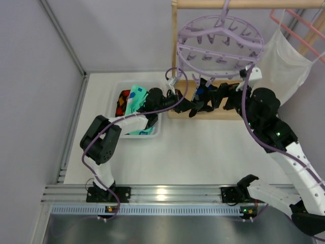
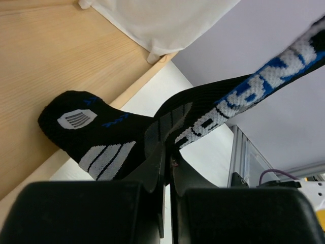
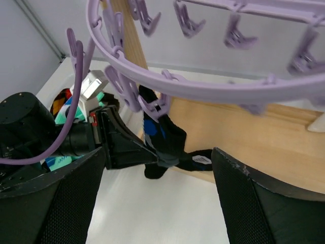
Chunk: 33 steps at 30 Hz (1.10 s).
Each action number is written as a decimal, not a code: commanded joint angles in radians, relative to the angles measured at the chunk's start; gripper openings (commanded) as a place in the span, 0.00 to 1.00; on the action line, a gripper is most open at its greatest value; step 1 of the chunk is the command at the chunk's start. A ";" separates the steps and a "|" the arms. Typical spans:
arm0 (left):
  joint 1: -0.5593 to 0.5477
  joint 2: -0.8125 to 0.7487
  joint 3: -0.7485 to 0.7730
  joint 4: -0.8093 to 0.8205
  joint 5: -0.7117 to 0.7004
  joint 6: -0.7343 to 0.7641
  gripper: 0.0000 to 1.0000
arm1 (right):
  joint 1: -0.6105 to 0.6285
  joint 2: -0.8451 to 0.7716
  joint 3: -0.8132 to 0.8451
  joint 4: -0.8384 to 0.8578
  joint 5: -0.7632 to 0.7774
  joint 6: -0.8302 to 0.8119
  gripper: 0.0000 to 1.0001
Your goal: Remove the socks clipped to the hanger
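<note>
Left of the hanger, a white bin holds a mint-teal sock and perhaps an argyle one. Left gripper pinches a black sock; right gripper is wide.

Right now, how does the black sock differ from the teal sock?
The black sock hangs clipped to the lavender hanger, pinched by the left tool; the teal sock lies in the white bin. The black sock is dark with blue-and-white lettering; the teal sock is light. Both are socks.
</note>
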<state>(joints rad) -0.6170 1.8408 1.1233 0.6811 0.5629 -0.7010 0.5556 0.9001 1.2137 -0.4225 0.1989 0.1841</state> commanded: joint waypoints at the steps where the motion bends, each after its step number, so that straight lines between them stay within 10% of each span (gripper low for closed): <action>1: 0.016 -0.046 -0.014 0.051 0.074 -0.029 0.00 | -0.029 0.083 0.046 0.093 -0.190 -0.008 0.81; 33: 0.042 -0.049 -0.014 0.051 0.129 -0.035 0.00 | -0.042 0.266 0.044 0.398 -0.033 -0.106 0.71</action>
<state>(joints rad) -0.5957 1.8393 1.1179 0.6807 0.6926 -0.7361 0.5335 1.1553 1.2499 -0.2012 0.1463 0.1184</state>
